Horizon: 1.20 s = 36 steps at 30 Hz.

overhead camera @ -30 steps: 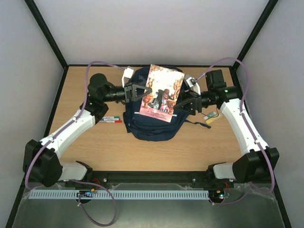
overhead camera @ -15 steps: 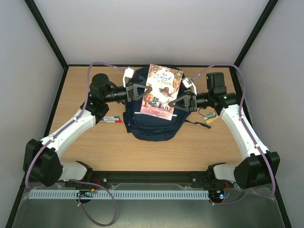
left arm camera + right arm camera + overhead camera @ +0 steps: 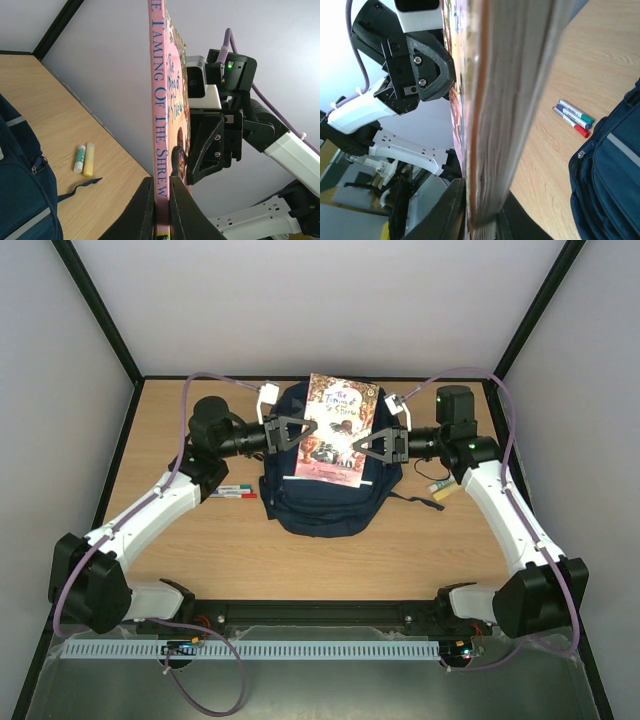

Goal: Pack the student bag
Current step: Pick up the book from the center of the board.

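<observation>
Top external view is showing the student bag [image 3: 320, 502] lying flat on the tabletop [image 3: 250, 550], centre-rear, between the two arms. Left claw [image 3: 300, 432] is clamping the spine edge of a paperback book [image 3: 335, 425]; right claw [image 3: 362, 445] is pinching the opposite page edge. Both are closed on it, holding it above the bag. Marker pens [image 3: 235, 491] are lying left of the bag, glue sticks [image 3: 445, 487] right.
</observation>
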Available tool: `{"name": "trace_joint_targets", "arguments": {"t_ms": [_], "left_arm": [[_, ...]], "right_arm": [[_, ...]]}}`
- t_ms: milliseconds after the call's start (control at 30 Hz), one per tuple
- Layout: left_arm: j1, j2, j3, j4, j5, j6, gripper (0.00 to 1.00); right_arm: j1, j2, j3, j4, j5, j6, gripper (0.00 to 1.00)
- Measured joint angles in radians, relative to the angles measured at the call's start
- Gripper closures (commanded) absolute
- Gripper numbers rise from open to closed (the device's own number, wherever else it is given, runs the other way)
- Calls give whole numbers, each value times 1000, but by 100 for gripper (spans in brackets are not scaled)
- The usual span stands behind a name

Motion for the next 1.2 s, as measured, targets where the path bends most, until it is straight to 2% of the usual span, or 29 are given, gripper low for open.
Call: {"name": "trace_joint_targets", "arguments": {"t_ms": [100,167,233,300,400,500,667,833,1067,1200], "left_arm": [[0,-3,-9,-1,-4,0,98],[0,-4,-13,-3,-7,3,97],[1,-4,-13,-12,-11,14,80],[1,-6,-9,-50,-27,48,68],[1,-7,22,-197,-79,140,64],[1,-12,49,-321,-130,240,58],[-31,-39,71,-513,-269,403,54],[-209,-23,108,-657,-506,575,53],[-353,100,108,-741,-693,756,53],[-428,169,106,-770,-786,848,55]], "right_arm": [[0,5,0,3,3,7,98],[2,5,0,4,5,7,99],[4,5,0,0,20,-2,99],[4,5,0,-10,40,-23,99],[-27,5,-3,-27,85,-55,99],[-114,5,-16,-30,124,-85,99],[-261,-4,-116,-34,190,-139,99],[-362,-79,-222,-65,267,-192,99],[-554,-216,-345,-9,292,-201,99],[-609,-239,-382,19,334,-203,99]]}}
